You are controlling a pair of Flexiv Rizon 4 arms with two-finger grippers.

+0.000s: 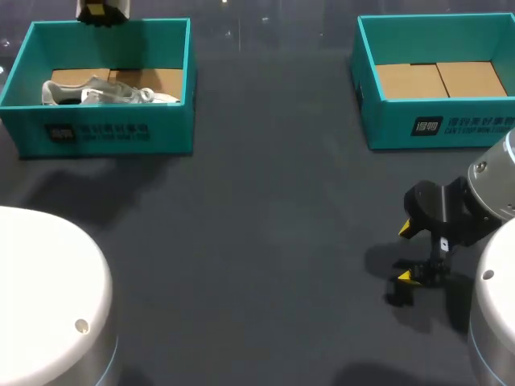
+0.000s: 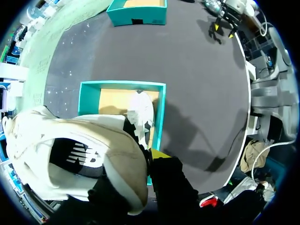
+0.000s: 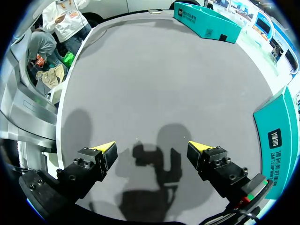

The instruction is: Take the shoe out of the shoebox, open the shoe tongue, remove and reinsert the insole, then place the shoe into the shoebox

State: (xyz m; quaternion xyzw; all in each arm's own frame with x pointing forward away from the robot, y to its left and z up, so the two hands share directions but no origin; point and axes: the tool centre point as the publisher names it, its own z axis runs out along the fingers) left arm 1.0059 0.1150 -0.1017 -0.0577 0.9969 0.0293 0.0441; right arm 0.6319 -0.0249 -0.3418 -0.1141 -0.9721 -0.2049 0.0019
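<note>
In the left wrist view my left gripper (image 2: 149, 161) is shut on a cream shoe (image 2: 70, 154) with a black logo, held high above the left teal shoebox (image 2: 87, 101). Only one yellow fingertip (image 2: 159, 153) shows beside the shoe. A second white shoe (image 2: 140, 110) lies in that box on its cardboard floor. The head view shows this shoe (image 1: 105, 92) in the left shoebox (image 1: 105, 129), with my left gripper (image 1: 100, 10) at the box's far wall and the held shoe out of sight. My right gripper (image 1: 406, 253) stands open over bare table, nothing between its fingers (image 3: 107, 149).
A second teal shoebox (image 1: 438, 125), holding only its cardboard floor, stands at the back right, close beside my right gripper (image 3: 152, 150). Dark grey table (image 1: 265, 241) stretches between the two boxes. My arms' white bases fill the near corners.
</note>
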